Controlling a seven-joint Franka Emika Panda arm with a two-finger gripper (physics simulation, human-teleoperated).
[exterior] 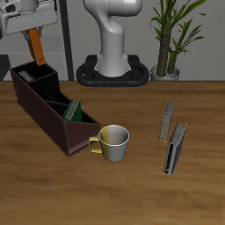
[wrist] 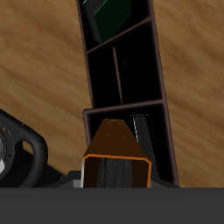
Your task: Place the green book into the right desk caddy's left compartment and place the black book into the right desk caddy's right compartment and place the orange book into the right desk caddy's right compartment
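Note:
My gripper (exterior: 33, 32) is shut on the orange book (exterior: 36, 44), which hangs upright above the far end of the right desk caddy (exterior: 48, 119). In the wrist view the orange book (wrist: 118, 150) hovers over the caddy's large rectangular right compartment (wrist: 162, 144). The black book (wrist: 143, 131) stands inside that compartment, against its wall. The green book (exterior: 75, 110) leans in the smaller slanted left compartment and appears in the wrist view as the green book (wrist: 109, 17). The fingers themselves show only partly in the wrist view.
A cream mug (exterior: 113, 141) stands right at the caddy's near end. Two slim grey books (exterior: 167, 121) (exterior: 176, 148) stand upright farther along the table. A potted plant (exterior: 171, 39) and the robot base (exterior: 114, 57) are at the back.

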